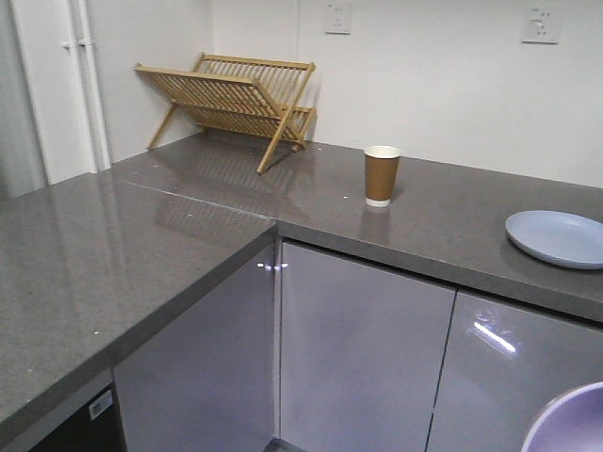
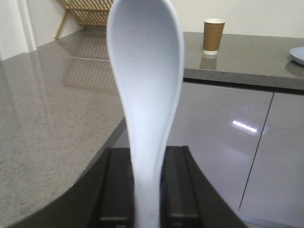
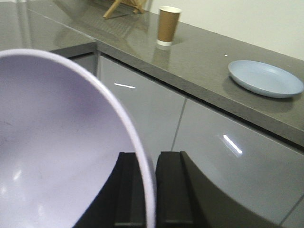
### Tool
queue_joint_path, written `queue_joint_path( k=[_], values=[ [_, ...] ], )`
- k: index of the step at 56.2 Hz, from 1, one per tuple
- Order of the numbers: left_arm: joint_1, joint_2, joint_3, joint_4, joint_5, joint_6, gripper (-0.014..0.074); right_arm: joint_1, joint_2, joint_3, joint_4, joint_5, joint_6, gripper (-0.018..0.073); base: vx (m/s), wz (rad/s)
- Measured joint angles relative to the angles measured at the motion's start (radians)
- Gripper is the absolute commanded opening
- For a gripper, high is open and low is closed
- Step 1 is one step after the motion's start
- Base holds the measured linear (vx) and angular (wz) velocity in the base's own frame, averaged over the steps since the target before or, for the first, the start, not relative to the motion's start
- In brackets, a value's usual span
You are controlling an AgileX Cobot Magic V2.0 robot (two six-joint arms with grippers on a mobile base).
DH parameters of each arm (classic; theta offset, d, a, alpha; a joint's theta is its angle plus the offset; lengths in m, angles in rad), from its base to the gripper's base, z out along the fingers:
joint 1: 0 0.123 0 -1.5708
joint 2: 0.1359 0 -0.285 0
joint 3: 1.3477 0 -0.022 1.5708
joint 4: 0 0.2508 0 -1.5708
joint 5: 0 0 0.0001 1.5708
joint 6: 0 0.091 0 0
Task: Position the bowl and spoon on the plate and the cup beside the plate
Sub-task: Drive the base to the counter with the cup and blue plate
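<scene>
1. Currently, the left gripper (image 2: 147,199) is closed on the handle of the spoon (image 2: 145,71); the spoon's long axis runs straight out from the jaws, scoop foremost
2. The right gripper (image 3: 151,190) pinches the bowl (image 3: 57,142) by its rim, one finger inside the wall and one outside
3. The plate (image 3: 266,78) lies bare on the counter (image 1: 188,245), ahead and to the right of both grippers; in the left wrist view it sits at the far right edge, so the right arm is judged the nearer
4. The cup (image 1: 382,176) stands upright on the counter, left of the plate and well apart from it
5. Judgement: neither bowl nor spoon is placed yet; the bowl should go first, carried forward and right over the counter edge, levelled, then lowered onto the plate centre
</scene>
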Motion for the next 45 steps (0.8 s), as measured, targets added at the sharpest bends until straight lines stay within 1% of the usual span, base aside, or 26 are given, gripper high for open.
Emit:
queue_joint_path(
  k=[21,45],
  values=[
    [0.000,0.000,0.000,0.000,0.000,0.000,0.0001,0.000,0.000,0.000,0.000,0.003,0.000,-0.0008,0.09,-0.20],
    [0.000,0.000,0.000,0.000,0.000,0.000,0.0001,0.000,0.000,0.000,0.000,0.003,0.000,-0.0008,0.17,-0.03]
  ],
)
